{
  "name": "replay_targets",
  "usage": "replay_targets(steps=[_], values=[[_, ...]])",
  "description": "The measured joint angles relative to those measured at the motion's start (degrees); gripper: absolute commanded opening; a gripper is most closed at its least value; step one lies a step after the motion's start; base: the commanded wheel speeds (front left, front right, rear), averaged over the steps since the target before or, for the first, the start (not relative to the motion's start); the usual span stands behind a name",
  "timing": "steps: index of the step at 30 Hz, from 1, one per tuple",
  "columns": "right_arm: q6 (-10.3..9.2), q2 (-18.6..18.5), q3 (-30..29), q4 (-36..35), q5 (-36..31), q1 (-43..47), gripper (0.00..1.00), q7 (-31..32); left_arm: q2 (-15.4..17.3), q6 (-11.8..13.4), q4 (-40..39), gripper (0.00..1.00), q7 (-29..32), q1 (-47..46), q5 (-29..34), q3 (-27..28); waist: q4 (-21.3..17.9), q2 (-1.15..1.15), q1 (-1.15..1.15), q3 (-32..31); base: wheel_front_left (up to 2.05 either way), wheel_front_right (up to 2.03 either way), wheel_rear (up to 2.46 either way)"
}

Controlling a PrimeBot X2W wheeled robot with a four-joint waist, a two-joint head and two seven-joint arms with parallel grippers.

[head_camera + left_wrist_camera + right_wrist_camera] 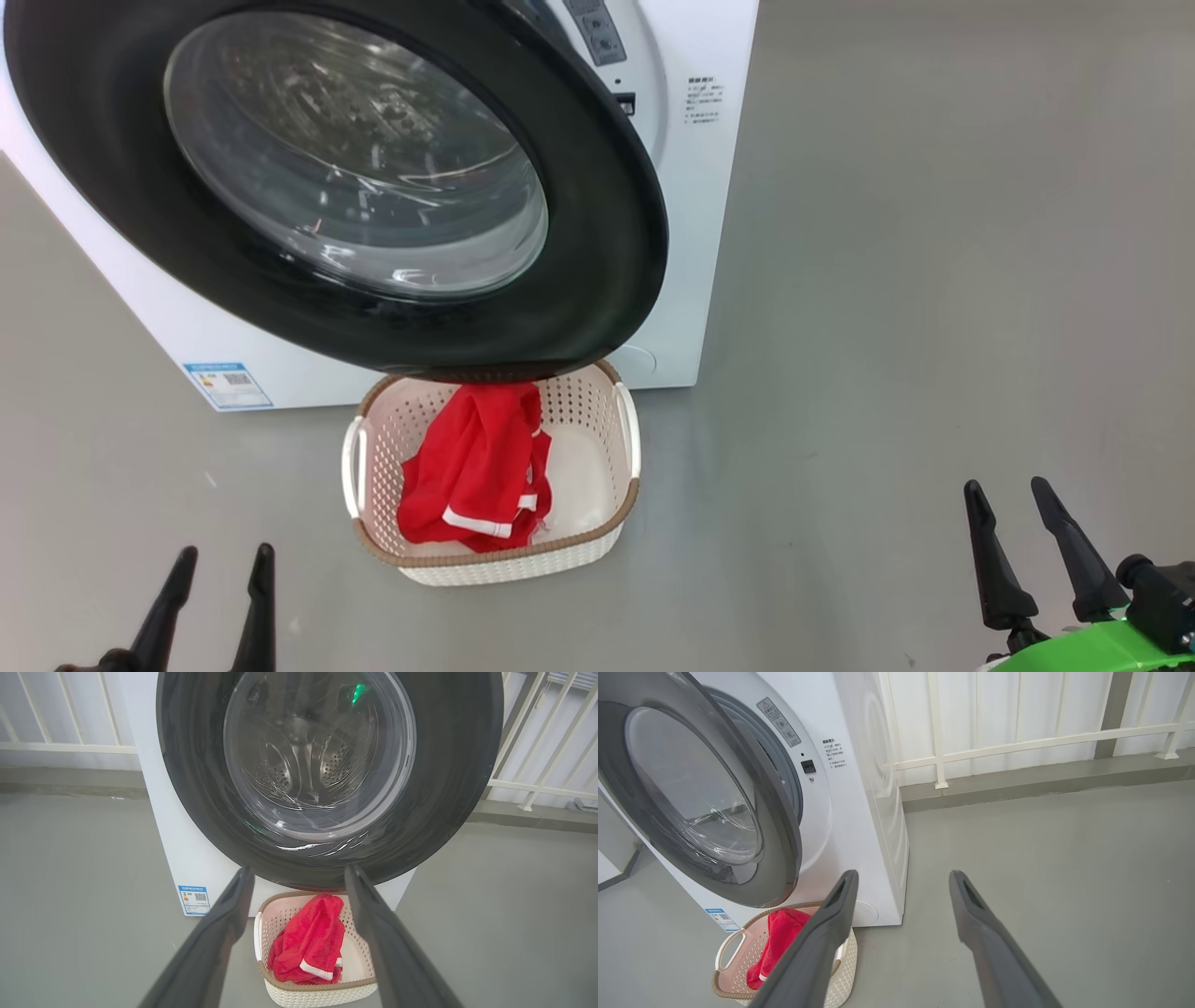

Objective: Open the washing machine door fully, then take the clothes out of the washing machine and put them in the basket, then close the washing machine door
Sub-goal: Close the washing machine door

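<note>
Wide stretch of smooth grey floor (887, 327) free to the right of the white boxy washing machine (709, 233); white railing (1017, 746) along the wall behind. Glossy black-rimmed washing machine door (597, 280) ajar, bulging glass in its middle, lower edge overhanging the basket (504, 560). Cream perforated basket on the floor against the machine's front, red clothes (471, 467) with white trim heaped inside. High over the floor, left gripper (228, 551) and right gripper (1005, 485), fingers spread, holding nothing, well apart from basket and door.
</note>
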Motion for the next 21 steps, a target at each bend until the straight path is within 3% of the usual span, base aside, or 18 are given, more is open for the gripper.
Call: replay_targets(steps=[21], values=[[0.0,0.49,-1.07,-0.87,-0.01,2.33,1.0,0.0,-2.09,0.0,-0.93,1.0,0.0,2.96,4.53,1.89,-0.41,0.0,0.0,-1.32,0.0,0.0,0.0]])
